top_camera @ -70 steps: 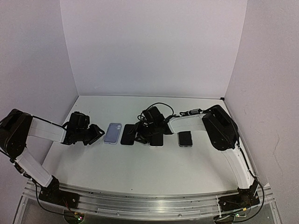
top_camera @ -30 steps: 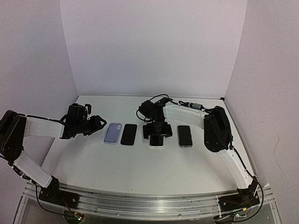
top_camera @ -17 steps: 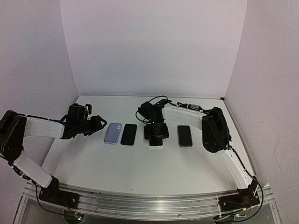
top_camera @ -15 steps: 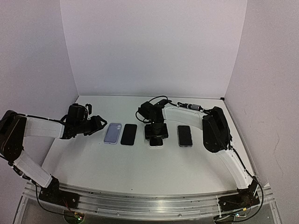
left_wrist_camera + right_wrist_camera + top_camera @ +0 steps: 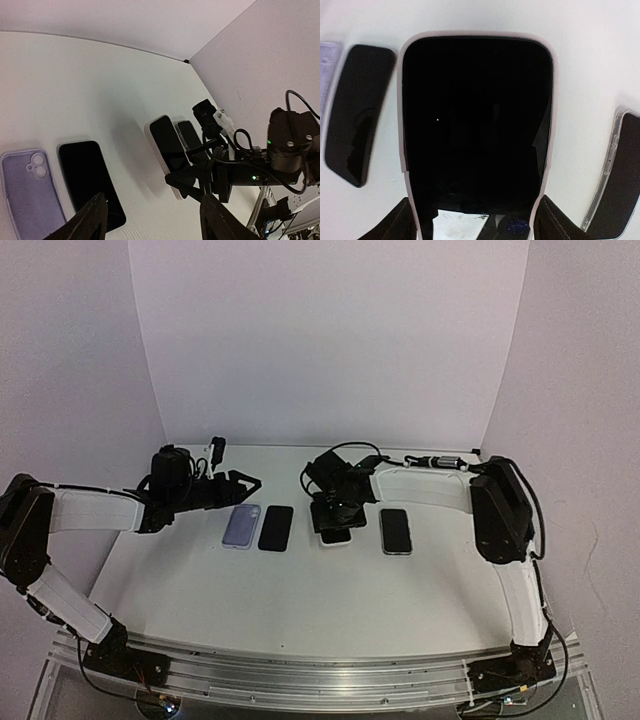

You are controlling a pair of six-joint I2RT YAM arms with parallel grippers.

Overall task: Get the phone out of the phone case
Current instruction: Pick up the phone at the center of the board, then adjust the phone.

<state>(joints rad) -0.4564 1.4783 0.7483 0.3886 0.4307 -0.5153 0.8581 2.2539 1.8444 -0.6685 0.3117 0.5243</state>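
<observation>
White walls [image 5: 330,340] close in a white surface [image 5: 300,600], and four things lie in a row across its middle. From left to right they are an empty lilac case [image 5: 241,526] with its inside up, a bare black handset [image 5: 275,528], the phone [image 5: 475,115] in its pale phone case [image 5: 475,34], and a handset in a clear cover [image 5: 396,531] a little apart on the right.

The phone is screen up and sits fully inside the phone case, whose rim runs around its top and both long sides. The right end effector [image 5: 474,200] reaches in from the right and grips the phone case at one end, with one finger against each long side. From the left wrist, the phone looks tipped up off the surface, with a shadow beside it.

The left end effector [image 5: 155,200] hovers over the surface behind the lilac case, pointing toward the row. Its fingers [image 5: 95,220] stand apart with nothing between them, and it touches none of the things.
</observation>
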